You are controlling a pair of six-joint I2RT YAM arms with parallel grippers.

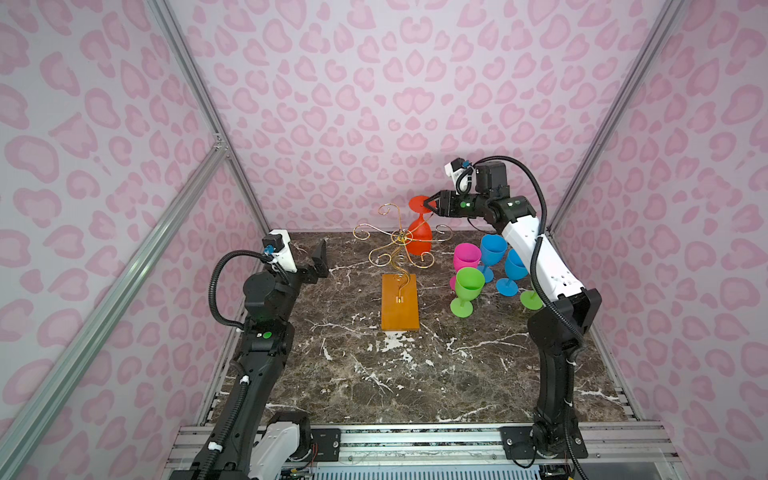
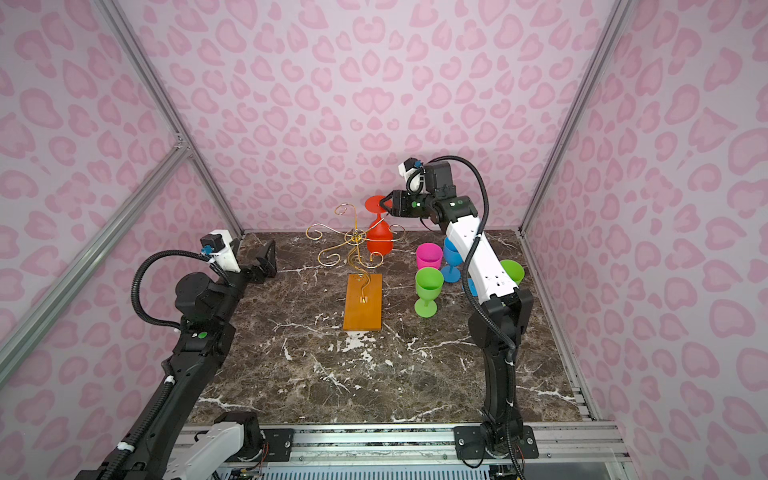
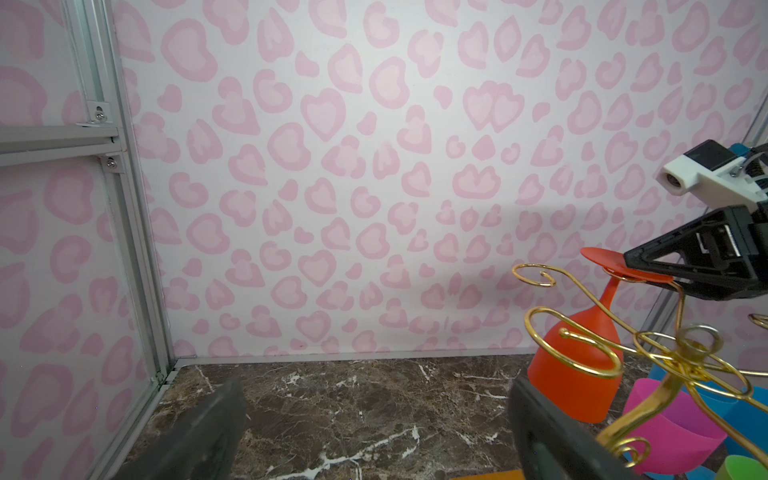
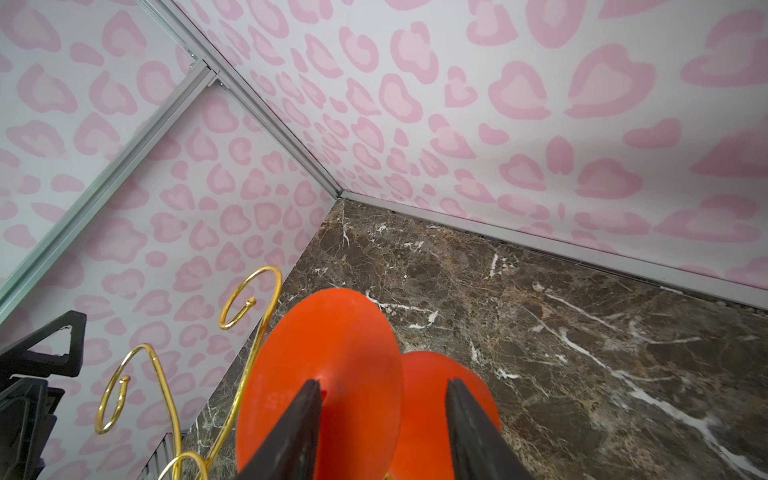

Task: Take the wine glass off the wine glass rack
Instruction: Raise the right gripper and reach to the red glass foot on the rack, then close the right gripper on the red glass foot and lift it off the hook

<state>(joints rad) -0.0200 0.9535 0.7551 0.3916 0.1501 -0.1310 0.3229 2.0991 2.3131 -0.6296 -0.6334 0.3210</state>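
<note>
From here the dark marble bench (image 1: pixel 374 374) fills the floor of the cell, and mid-bench stands the gold wire wine glass rack (image 1: pixel 400 305) on its orange-brown wooden slab. Right of it stand green, pink and blue plastic goblets (image 1: pixel 468 282), under my right arm. The orange plastic wine glass (image 1: pixel 419 241) hangs bowl-down from a far-right scroll of the rack, its round foot (image 1: pixel 416 203) uppermost. My right hand (image 1: pixel 431 206) has its jaws straddling the rim of that foot, partly drawn in; I cannot tell whether they pinch it yet. My left hand (image 3: pixel 376 392) is spread wide and empty at the far left of the bench, well apart from the rack. I judge the step in hand is securing the foot. To do it well I would clamp squarely on the disc and raise it only enough to unweight the wire. Then I would draw the stem out through the scroll's open side, level and slow, since a snag could tip the rack or swing the bowl into the goblets. The left wrist view shows side-on what the top views cannot: the foot lying on the wire, one jaw above and one below. The right wrist view shows the gap between the fingers (image 4: pixel 301 424) across the disc, but none of the goblets.
</note>
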